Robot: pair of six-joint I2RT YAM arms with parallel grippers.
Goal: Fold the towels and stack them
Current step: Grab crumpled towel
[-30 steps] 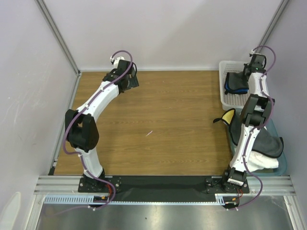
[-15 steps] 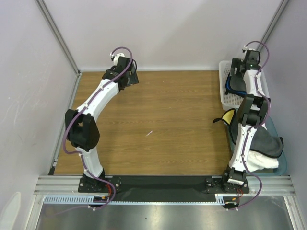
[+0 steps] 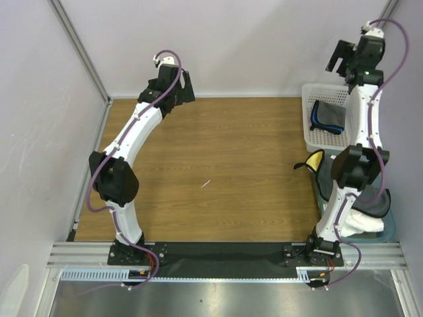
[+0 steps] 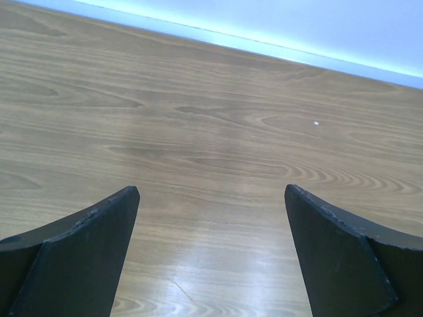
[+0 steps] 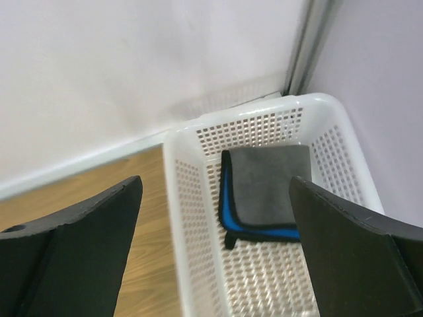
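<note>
top view: small yellow dark-edged towel point(image 3: 316, 160), large white towel point(image 3: 363, 224) partly behind right arm point(image 3: 336, 210) | right wrist: white perforated plastic basket point(image 5: 192, 198) cut at bottom edge; finger point(image 5: 350, 257) of right hand point(image 5: 215, 179) hides corner of folded grey blue-edged towel point(image 5: 264, 185) | left wrist: pale speck point(image 4: 316, 123) on counter point(image 4: 198, 99) unidentifiable

Wood-grain tabletop point(image 3: 231, 172), enclosed by a plain white back wall point(image 3: 251, 46) and a pale side panel point(image 3: 33, 132). Aluminium corner post point(image 3: 79, 49) slanting up from the rear left corner. Along the near edge: black strip point(image 3: 225, 249), aluminium rail point(image 3: 79, 254), then a brushed steel surface point(image 3: 218, 297). Soft, even lighting; bright glare point(image 4: 218, 264) on the wood in the left wrist view.
</note>
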